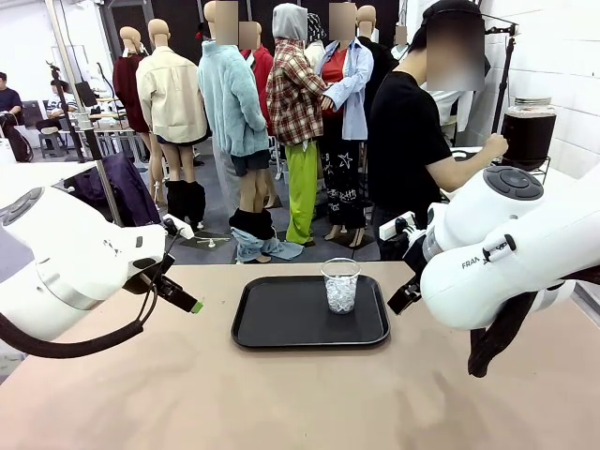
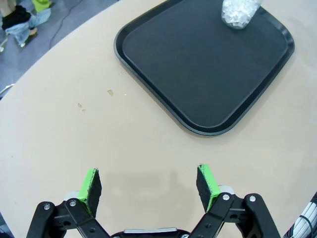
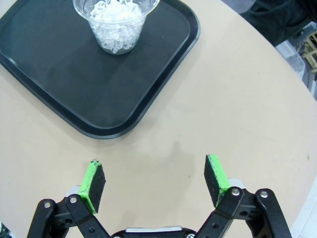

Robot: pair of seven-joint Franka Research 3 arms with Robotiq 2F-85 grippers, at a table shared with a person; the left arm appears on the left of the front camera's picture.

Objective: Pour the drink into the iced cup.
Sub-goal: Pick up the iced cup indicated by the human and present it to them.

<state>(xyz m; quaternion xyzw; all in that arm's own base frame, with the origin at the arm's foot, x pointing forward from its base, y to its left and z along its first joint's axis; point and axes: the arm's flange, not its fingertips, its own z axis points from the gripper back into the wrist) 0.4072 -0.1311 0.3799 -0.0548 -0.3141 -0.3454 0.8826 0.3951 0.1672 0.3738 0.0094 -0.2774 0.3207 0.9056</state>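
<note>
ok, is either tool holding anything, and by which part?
Nothing held. Left tool and right tool are open and empty; the iced cup stands free on the tray.

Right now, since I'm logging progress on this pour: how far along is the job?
Done: the iced cup stands on the black tray, holding ice but no drink. In hand: the person's hand is by the jar of dark drink, off beyond the table; the left end effector and right end effector hang open and empty over the table. Left: the whole pour.

The top edge crops the iced cup (image 2: pixel 241 12).
</note>
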